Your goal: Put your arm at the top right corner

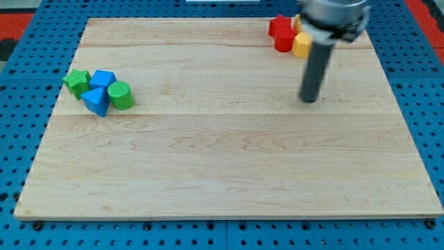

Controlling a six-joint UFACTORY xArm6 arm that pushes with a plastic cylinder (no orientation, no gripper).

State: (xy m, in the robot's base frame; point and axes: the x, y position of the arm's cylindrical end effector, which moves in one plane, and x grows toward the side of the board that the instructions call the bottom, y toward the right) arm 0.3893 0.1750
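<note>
My tip (308,100) is moving just over the wooden board (222,160) in its upper right part, below a cluster of blocks. That cluster sits near the view's top right: a red block (279,26), a second red block (283,43) and a yellow block (301,45), partly hidden by the rod's mount. At the view's left stand a green star-like block (77,81), a blue cube (103,79), a blue triangular block (96,101) and a green cylinder (121,95), all touching or nearly so.
The board lies on a blue perforated table (21,125). The arm's dark mount (331,17) hangs over the board's top right edge.
</note>
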